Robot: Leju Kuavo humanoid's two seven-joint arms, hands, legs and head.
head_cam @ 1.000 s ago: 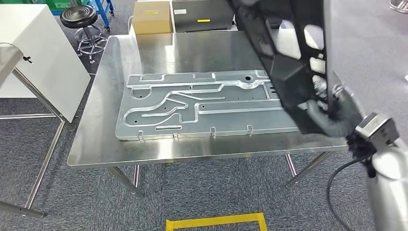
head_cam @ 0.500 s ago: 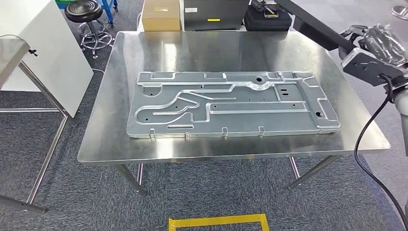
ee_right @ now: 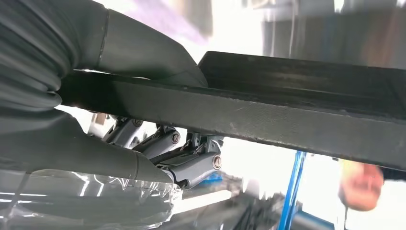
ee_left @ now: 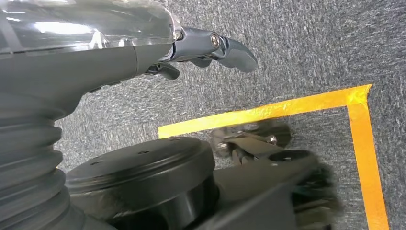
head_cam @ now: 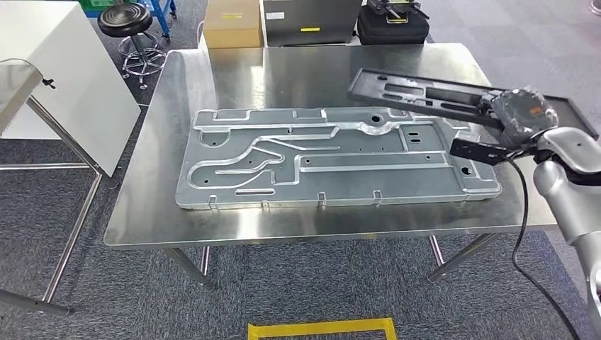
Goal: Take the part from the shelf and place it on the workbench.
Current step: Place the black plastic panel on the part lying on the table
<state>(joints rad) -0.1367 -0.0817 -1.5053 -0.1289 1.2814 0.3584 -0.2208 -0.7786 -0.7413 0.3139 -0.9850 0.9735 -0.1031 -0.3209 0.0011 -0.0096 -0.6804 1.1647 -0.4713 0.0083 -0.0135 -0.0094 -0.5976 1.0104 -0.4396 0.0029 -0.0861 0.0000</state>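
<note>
Far left of the head frame: white cabinet (head_cam: 67, 78), with black stool (head_cam: 126, 21) in the upper left. Nothing to do there.

Centre: steel workbench (head_cam: 298, 78) carrying a large stamped metal panel (head_cam: 333, 159), lying flat across the middle of the frame. Bare steel visible at the upper centre, behind the panel, and along the lower edge.

Right of centre: black part (head_cam: 425, 92), long and frame-like, held almost level over the upper right of the bench, above the far right corner of the panel. Whether touching the panel: cannot tell.

Right edge: right hand (head_cam: 521, 113) clamped on the part's near end, thumb above and fingers (ee_right: 191, 163) beneath in the wrist view.

Left hand (ee_left: 210, 48) hanging over carpet, fingers apart, holding nothing.

Advice for the placing, as judgement only: keep level, lower slowly, choose bare steel behind the panel if possible, avoid scraping the panel, release only when the whole length rests.
</note>
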